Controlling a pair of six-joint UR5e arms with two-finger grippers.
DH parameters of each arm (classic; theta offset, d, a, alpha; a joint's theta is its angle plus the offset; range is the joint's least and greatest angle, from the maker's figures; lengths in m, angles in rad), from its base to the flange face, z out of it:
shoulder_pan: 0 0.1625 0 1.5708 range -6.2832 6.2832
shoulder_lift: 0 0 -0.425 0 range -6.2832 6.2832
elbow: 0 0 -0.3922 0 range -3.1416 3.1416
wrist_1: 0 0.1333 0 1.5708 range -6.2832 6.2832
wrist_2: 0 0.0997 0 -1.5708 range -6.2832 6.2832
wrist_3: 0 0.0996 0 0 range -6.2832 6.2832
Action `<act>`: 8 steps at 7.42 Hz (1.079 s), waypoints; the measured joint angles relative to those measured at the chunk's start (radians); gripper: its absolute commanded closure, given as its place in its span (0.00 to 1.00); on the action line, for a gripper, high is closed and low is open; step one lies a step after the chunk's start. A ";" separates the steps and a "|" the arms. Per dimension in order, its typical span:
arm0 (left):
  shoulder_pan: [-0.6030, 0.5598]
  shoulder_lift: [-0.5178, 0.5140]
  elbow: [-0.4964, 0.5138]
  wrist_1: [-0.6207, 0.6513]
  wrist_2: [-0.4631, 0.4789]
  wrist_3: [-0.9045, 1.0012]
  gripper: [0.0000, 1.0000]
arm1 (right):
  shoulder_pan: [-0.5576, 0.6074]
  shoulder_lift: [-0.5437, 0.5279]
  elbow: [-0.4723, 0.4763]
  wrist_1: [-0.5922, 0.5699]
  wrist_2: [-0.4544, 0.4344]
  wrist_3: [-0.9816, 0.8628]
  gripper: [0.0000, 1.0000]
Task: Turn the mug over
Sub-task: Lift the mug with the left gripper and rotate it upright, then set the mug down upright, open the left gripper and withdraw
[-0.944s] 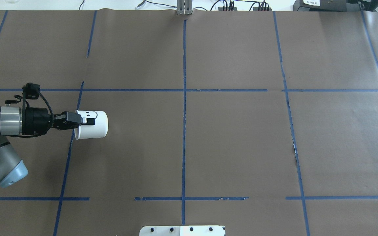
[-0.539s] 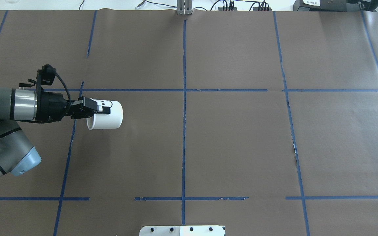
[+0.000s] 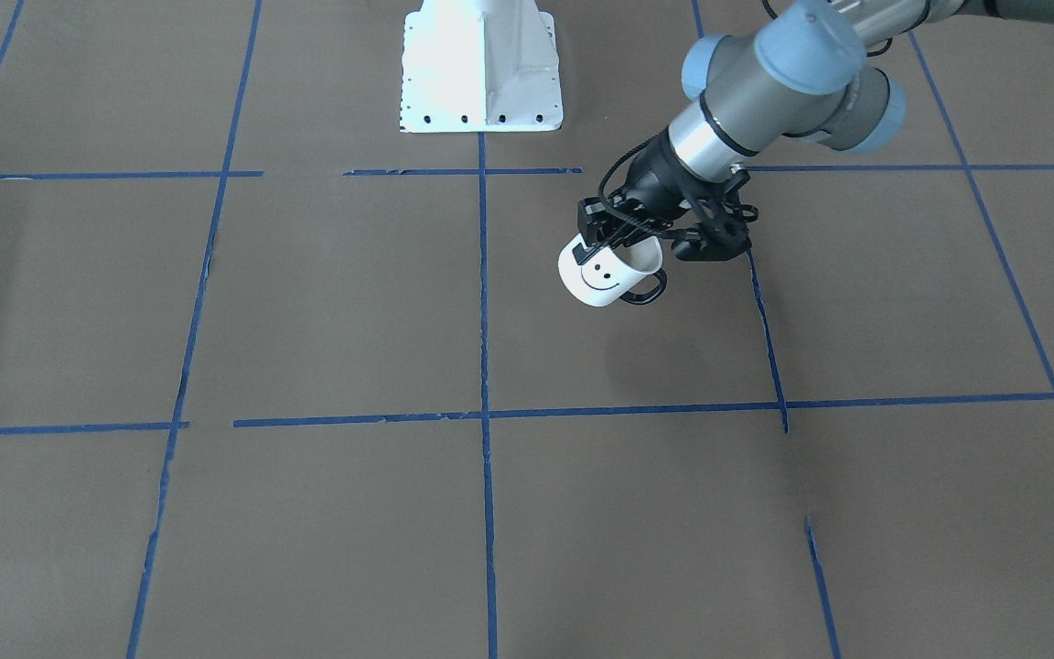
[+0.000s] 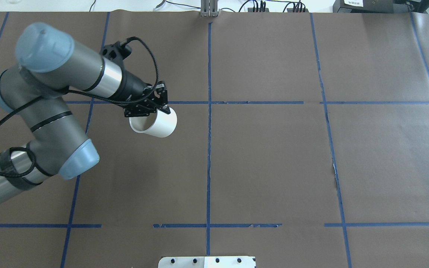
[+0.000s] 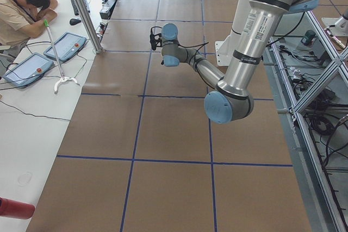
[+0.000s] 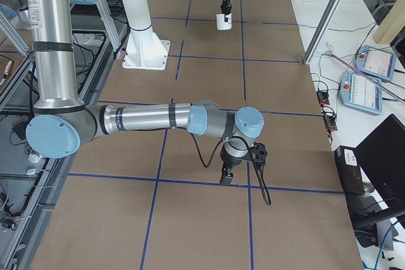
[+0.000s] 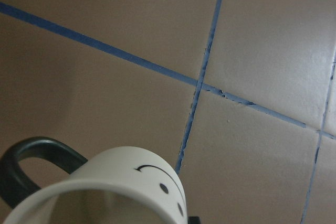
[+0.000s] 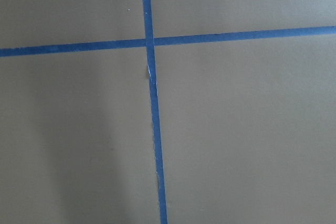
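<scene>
The white mug [image 4: 160, 126] with a black smiley face [image 3: 596, 275] and a black loop handle [image 3: 648, 291] hangs tilted in the air above the brown table, left of the centre line. Its mouth faces back toward the robot. My left gripper [image 4: 161, 108] is shut on the mug's rim from above. The left wrist view shows the rim, face and handle close up [image 7: 121, 177]. The mug also shows far off in the exterior right view [image 6: 223, 22]. My right gripper [image 6: 225, 178] points down close over the table, seen only there; I cannot tell whether it is open or shut.
The white robot base plate [image 3: 481, 82] sits at the table's near edge. Blue tape lines [image 4: 209, 111] split the brown paper into squares. An operator [image 5: 22, 4] sits at a side table with tablets beyond the far edge.
The left arm has swung the mug right and farther from the robot and raised it. The wrist has turned, so the mug has gone from lying sideways to hanging tilted from the gripper.
</scene>
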 measured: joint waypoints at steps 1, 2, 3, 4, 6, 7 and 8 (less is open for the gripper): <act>0.012 -0.096 0.019 0.183 0.001 0.018 1.00 | 0.000 0.000 0.000 0.000 0.000 0.000 0.00; 0.043 -0.176 0.072 0.304 0.008 0.037 1.00 | 0.000 0.000 0.000 0.000 0.000 0.000 0.00; 0.085 -0.250 0.161 0.369 0.039 0.047 1.00 | 0.000 0.000 0.000 0.000 0.000 0.000 0.00; 0.120 -0.316 0.263 0.394 0.077 0.050 1.00 | 0.000 0.000 0.000 0.000 0.000 0.000 0.00; 0.162 -0.391 0.393 0.403 0.133 0.052 1.00 | 0.000 0.000 0.000 0.000 0.000 0.000 0.00; 0.179 -0.410 0.428 0.401 0.174 0.052 0.93 | 0.000 0.001 0.000 0.000 0.000 0.000 0.00; 0.192 -0.420 0.453 0.395 0.203 0.052 0.54 | 0.000 0.000 0.000 0.000 0.000 0.000 0.00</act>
